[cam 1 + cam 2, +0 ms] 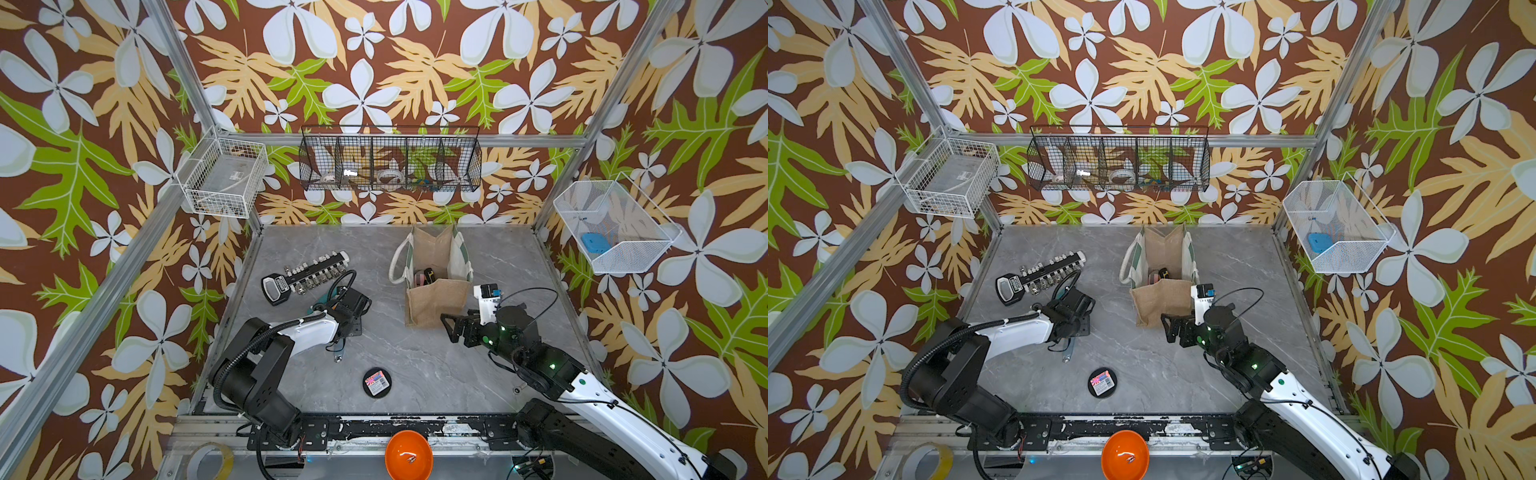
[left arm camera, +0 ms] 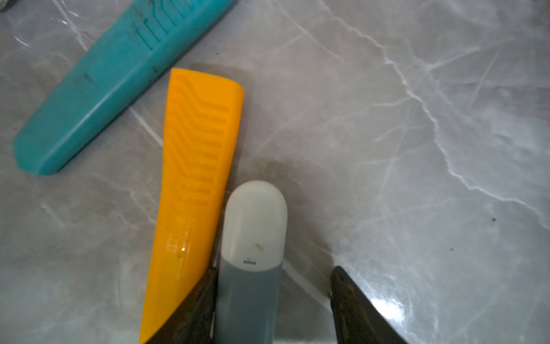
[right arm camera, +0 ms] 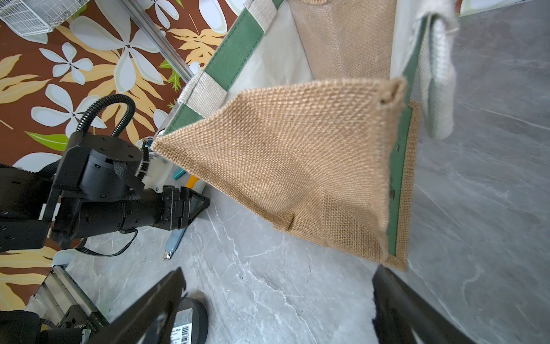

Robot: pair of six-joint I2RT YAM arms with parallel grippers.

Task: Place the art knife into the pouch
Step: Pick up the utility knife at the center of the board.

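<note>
The art knife (image 2: 251,238) is a slim grey-blue stick with a white rounded cap, lying flat on the grey marble table (image 1: 415,361). Its metal tip pokes out under the left arm in both top views (image 1: 339,352) (image 1: 1067,351). My left gripper (image 2: 273,269) points down over it, closing. One jaw touches the knife's side and the other stands a gap away. The pouch (image 1: 436,303) (image 3: 297,166), tan burlap with white rope handles, stands open at the table's middle back. My right gripper (image 1: 451,328) (image 3: 278,271) is open and empty beside its lower near corner.
A yellow handle (image 2: 196,166) and a teal handle (image 2: 113,77) lie right beside the knife. A socket rail (image 1: 307,274) lies behind the left arm. A black round tin (image 1: 377,383) sits near the front, with an orange bowl (image 1: 408,455) below the edge. Wire baskets (image 1: 390,160) hang on the walls.
</note>
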